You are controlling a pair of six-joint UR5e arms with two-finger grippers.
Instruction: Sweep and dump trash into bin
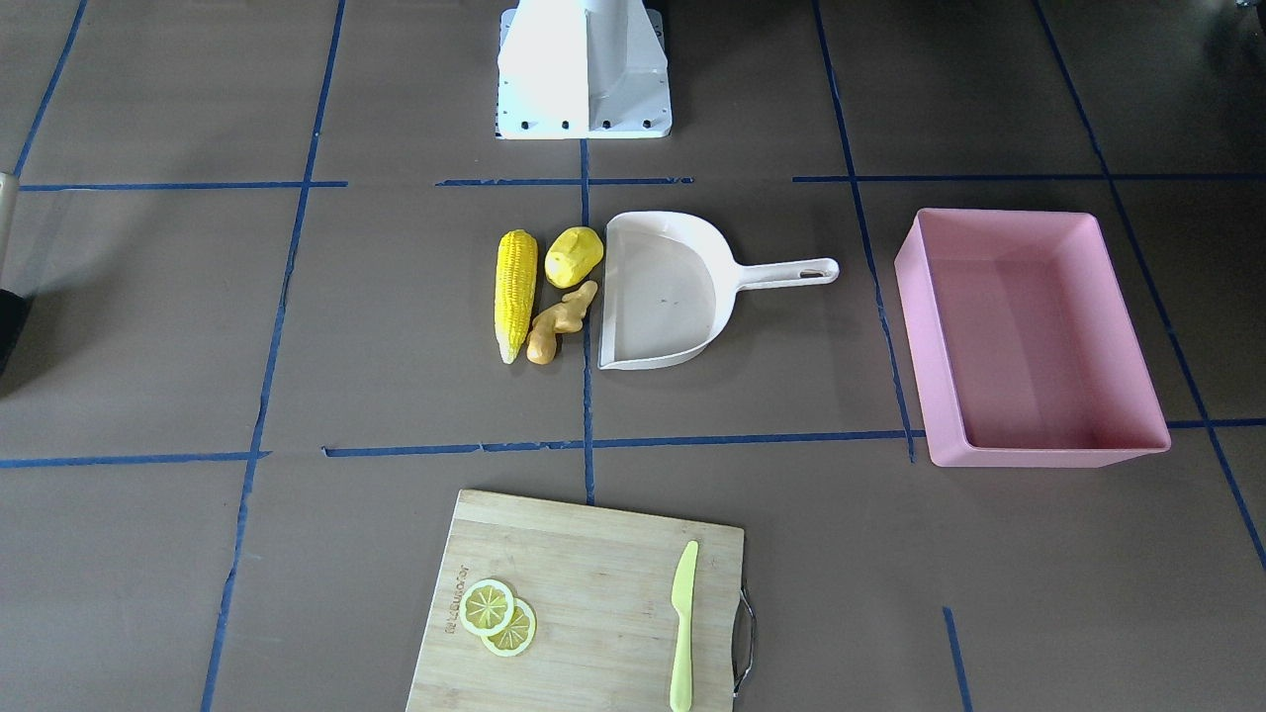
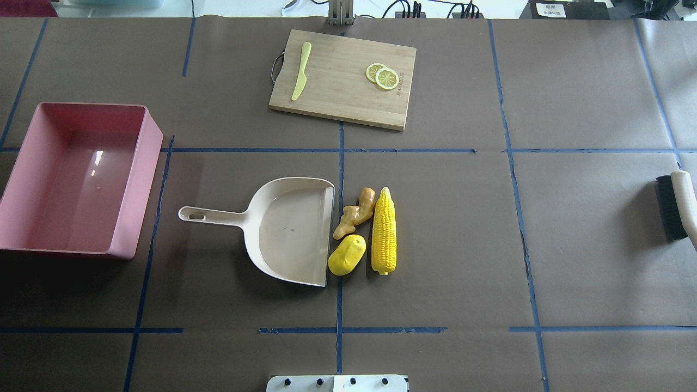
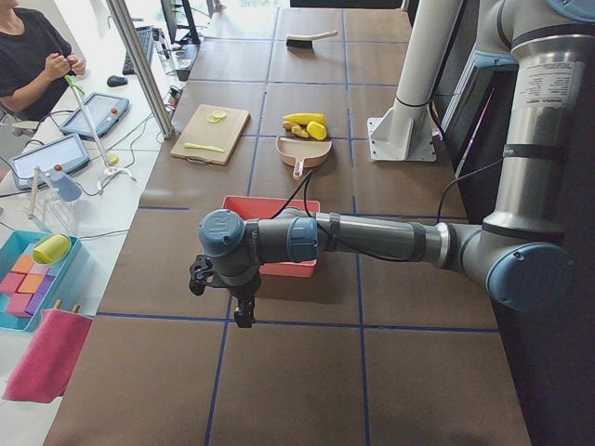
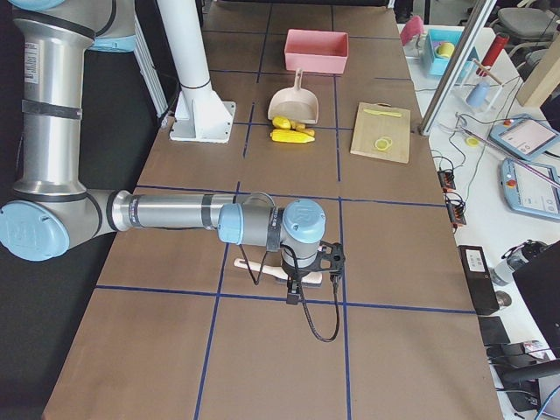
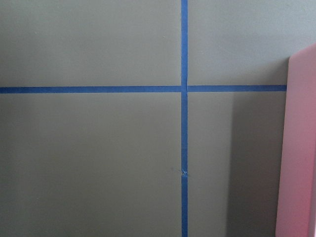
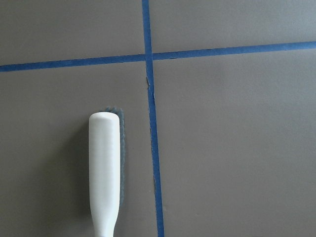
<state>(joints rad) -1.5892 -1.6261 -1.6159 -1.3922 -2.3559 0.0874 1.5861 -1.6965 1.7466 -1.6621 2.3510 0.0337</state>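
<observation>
Three trash pieces [image 2: 384, 231] lie beside one bare dustpan [image 2: 288, 228]; one bin [image 2: 139, 179], bare too. Opening of left hand [image 3: 223, 295] and right hand [image 4: 311, 278]: both wide open.

Brown table [image 2: 588, 81] gridded with blue tape [image 2: 408, 150] — beside it a white desk [image 3: 149, 153] with tablets [image 3: 113, 113], brightly lit.

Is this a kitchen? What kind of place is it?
Probably a robot lab, not a kitchen: big robot arms, a table gridded with blue tape, toy corn by a dustpan.
</observation>
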